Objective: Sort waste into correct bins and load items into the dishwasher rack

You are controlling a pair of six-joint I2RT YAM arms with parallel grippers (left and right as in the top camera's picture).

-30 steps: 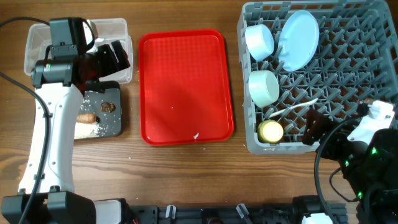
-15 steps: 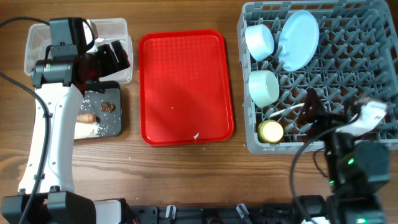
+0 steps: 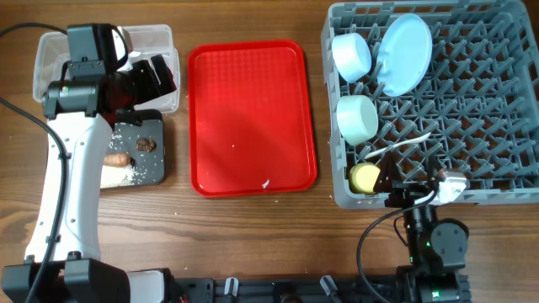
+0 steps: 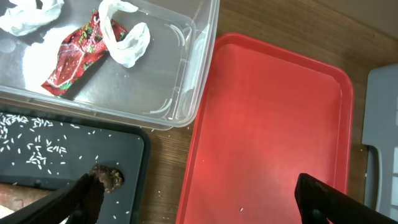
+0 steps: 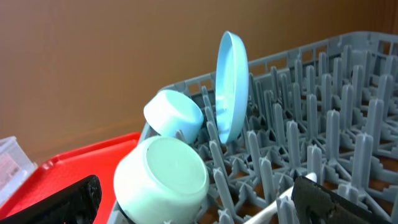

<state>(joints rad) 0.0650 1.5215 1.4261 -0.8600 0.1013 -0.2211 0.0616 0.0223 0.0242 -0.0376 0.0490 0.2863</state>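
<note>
My left gripper (image 3: 154, 77) is open and empty, hovering over the gap between the clear waste bin (image 3: 160, 34) and the red tray (image 3: 253, 118); its fingers frame that gap in the left wrist view (image 4: 199, 202). The bin (image 4: 186, 93) holds a red wrapper (image 4: 74, 53) and a white tissue (image 4: 127, 37). My right gripper (image 3: 404, 187) is open and empty at the front edge of the grey dishwasher rack (image 3: 472, 109). The right wrist view (image 5: 196, 205) shows a mint cup (image 5: 161, 180), a pale blue cup (image 5: 174, 115) and a blue plate (image 5: 231, 87) in the rack.
A black tray (image 3: 156, 164) below the bin holds a brown food lump (image 3: 147, 143), a sausage piece (image 3: 118, 158) and scattered rice. A yellow round item (image 3: 365, 177) and a white utensil (image 3: 400, 145) lie in the rack's front left corner. The red tray carries only crumbs.
My right arm has swung left and down from over the rack's right side to over the rack's front row. The left arm has not moved.
</note>
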